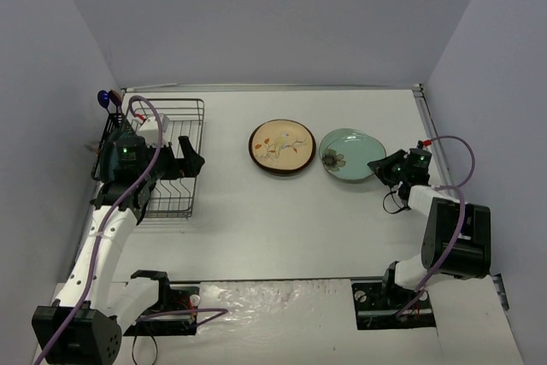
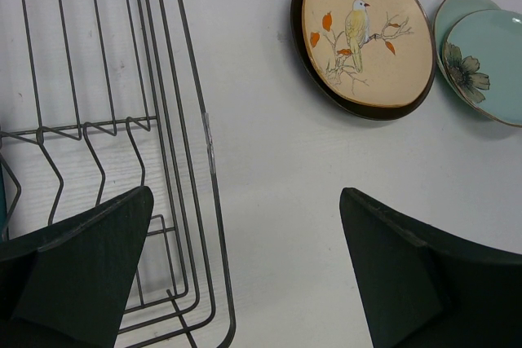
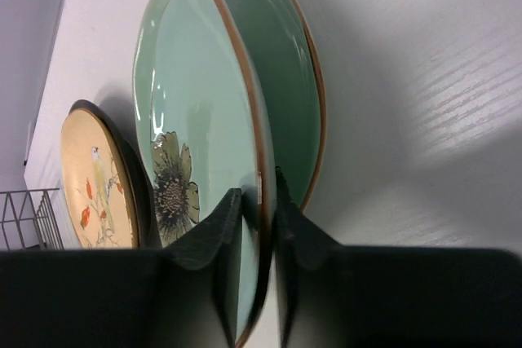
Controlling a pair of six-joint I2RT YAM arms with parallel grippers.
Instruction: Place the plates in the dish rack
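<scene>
Right gripper (image 3: 259, 193) narrowed almost closed, fingers pinching the brown-edged rim of the upper mint plate (image 3: 196, 103), a dark flower painted on its face. Gripped edge raised slightly off the lower mint plate (image 3: 289, 63) lying under it on the white table (image 1: 282, 220). Just beside that pair, toward the left, a cream bird plate (image 1: 282, 146) with a dark rim, flat on the table. Farther left, left gripper (image 2: 245, 197) spread wide, nothing between its fingers, hovering over the right edge of the black wire dish rack (image 1: 175, 130) at the table's left side
</scene>
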